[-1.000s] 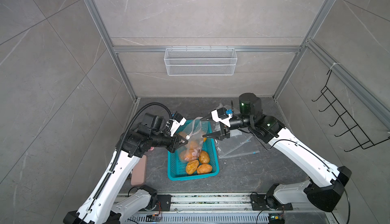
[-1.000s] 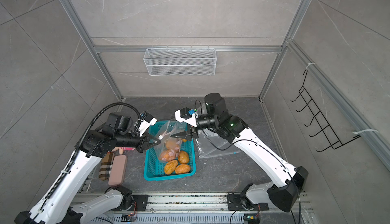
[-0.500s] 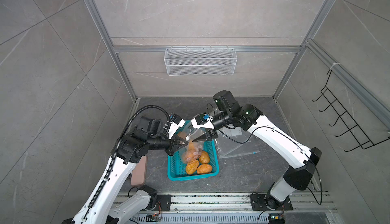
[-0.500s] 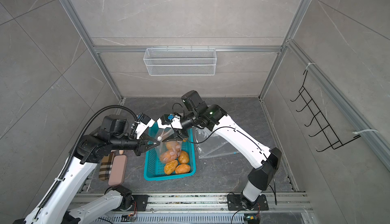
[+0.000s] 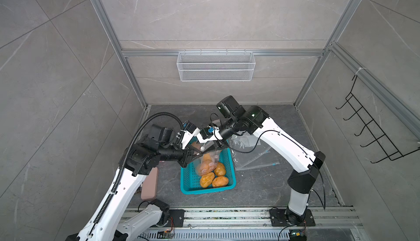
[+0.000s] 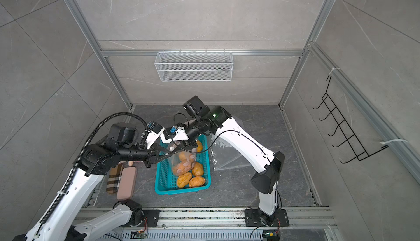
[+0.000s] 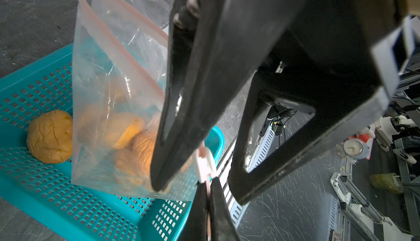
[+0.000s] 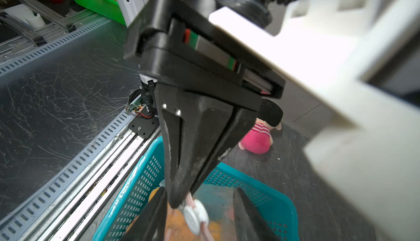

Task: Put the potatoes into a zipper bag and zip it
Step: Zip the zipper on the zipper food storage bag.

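The potatoes [image 7: 122, 135] inside the zipper bag [image 7: 109, 69] blur behind its cloudy film, their count unclear.

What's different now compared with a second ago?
The right gripper swung in over the basket toward the left gripper, its elbow rising. It now straddles the white slider on the bag, jaws narrowing but not gripping. Unchanged: the left gripper pinches the bag's top, and loose potatoes lie in the basket.

Right gripper [image 7: 198, 192] travels along bag [image 7: 113, 92] top from far edge to slider [image 7: 204, 164], now straddling it; jaws narrowing. Right arm [image 5: 279, 144] stretches further in over basket [image 5: 206, 191].
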Robot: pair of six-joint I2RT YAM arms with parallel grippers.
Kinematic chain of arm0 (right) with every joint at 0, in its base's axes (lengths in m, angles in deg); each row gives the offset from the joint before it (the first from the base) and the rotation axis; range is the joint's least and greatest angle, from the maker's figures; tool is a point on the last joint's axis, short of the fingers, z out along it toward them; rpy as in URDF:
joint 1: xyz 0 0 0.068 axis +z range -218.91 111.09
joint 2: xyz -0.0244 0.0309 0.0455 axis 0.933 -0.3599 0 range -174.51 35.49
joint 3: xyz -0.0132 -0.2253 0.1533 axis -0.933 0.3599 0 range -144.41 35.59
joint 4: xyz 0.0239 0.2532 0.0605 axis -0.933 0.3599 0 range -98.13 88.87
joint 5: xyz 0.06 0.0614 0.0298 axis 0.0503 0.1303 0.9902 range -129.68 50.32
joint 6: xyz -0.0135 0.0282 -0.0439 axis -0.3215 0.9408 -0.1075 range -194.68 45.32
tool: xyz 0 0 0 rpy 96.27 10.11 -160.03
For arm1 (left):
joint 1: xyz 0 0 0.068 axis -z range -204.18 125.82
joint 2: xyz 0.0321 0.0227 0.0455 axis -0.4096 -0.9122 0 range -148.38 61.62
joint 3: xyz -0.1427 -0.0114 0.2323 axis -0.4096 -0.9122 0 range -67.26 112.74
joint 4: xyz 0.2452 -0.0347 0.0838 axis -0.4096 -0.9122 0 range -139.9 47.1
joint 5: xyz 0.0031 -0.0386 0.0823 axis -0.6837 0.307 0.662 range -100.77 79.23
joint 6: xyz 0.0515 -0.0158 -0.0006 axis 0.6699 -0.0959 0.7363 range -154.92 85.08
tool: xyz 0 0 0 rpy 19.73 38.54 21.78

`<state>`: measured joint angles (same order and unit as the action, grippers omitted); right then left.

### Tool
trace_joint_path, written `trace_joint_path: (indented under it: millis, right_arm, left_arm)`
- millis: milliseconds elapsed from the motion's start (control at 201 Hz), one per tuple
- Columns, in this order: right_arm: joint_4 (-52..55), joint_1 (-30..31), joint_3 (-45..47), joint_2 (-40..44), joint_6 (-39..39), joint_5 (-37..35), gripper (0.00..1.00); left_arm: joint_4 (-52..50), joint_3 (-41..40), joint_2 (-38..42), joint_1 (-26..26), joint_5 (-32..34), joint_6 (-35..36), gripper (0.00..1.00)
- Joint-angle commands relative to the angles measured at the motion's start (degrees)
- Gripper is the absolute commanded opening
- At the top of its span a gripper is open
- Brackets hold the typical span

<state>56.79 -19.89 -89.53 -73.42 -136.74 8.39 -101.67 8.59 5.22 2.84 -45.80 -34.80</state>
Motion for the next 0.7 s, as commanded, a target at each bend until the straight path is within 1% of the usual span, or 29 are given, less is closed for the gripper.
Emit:
trace_joint_path:
  millis: [0,348,592,692]
  right_arm:
    - [8.06,0.66,-3.73,-2.43,-4.35,-1.18,0.47]
    - [9.11,0.77,-5.98,-3.07,-5.03,-1.23,0.29]
    - [9.42,0.90,-5.98,-2.02,-5.12,-0.19,0.29]
    - [9.40,0.89,-5.33,-1.54,-5.13,0.22,0.33]
  left_arm:
    - [-0.22,0.96,1.23,0.31,-0.58,1.52,0.00]
    - [-0.25,0.32,2.04,0.40,1.14,1.38,0.00]
    - [-0.03,-0.36,2.61,0.48,2.54,1.20,0.00]
    - [-0.02,-0.49,2.61,0.48,3.05,1.18,0.00]
